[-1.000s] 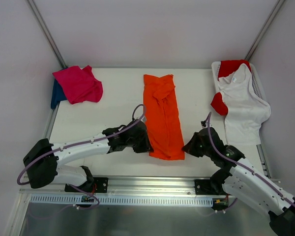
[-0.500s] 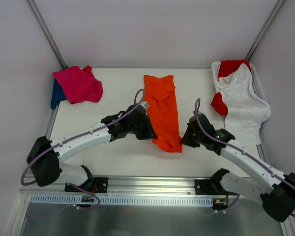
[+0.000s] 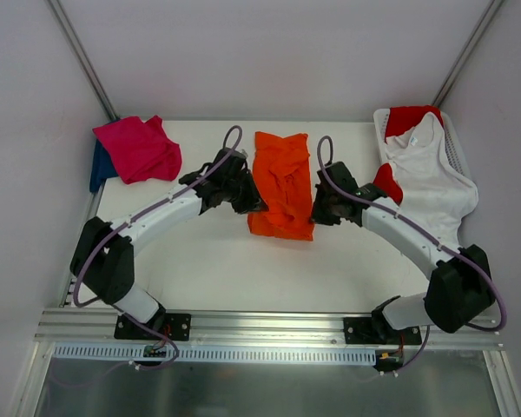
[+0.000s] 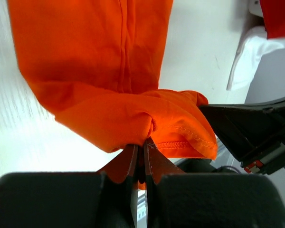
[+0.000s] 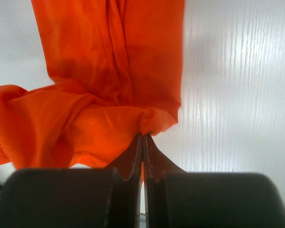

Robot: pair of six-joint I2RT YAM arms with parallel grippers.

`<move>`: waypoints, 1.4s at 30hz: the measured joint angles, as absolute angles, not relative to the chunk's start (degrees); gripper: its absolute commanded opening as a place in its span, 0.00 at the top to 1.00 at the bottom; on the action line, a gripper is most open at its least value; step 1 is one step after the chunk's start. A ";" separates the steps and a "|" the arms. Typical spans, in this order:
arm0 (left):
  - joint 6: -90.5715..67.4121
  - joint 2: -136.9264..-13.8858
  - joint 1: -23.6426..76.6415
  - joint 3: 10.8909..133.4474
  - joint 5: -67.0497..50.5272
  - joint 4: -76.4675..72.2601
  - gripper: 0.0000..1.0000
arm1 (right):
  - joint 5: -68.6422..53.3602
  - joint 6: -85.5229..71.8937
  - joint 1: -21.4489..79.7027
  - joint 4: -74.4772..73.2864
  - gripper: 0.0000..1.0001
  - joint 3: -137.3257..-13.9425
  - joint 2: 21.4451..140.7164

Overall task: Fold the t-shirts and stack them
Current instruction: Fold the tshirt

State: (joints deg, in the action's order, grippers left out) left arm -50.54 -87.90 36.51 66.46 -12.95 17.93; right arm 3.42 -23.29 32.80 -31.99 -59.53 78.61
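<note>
Orange t-shirt (image 3: 282, 187), corners in left fingers (image 4: 128, 164) and right fingers (image 5: 132, 159)

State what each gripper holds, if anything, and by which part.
Both hold the orange t-shirt: the left gripper pinches the left corner of its near end, the right gripper the right corner.

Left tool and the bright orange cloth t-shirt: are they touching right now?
Touching. The left wrist view shows the left tool clamped shut on a bunched fold of the bright orange cloth t-shirt, with cloth pinched inside it.
</note>
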 measured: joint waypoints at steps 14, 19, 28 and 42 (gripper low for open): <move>-48.29 -108.16 32.10 82.06 -16.08 17.91 1.00 | 2.44 -19.79 28.01 -28.51 0.99 -71.20 97.10; -48.29 -111.94 30.17 85.32 -16.49 17.91 1.00 | 1.65 -19.03 26.63 -27.68 1.00 -76.49 102.13; -48.29 -116.49 26.81 89.93 -18.00 17.89 1.00 | -0.95 -18.61 23.94 -27.44 1.00 -83.18 107.81; -46.30 -124.75 23.90 94.06 -20.45 17.74 0.01 | -1.52 -18.61 22.96 -27.29 0.01 -84.07 110.08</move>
State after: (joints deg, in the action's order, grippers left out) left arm -46.30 -124.75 23.90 94.06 -20.45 17.74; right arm -1.52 -18.61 22.96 -27.29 -84.07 110.08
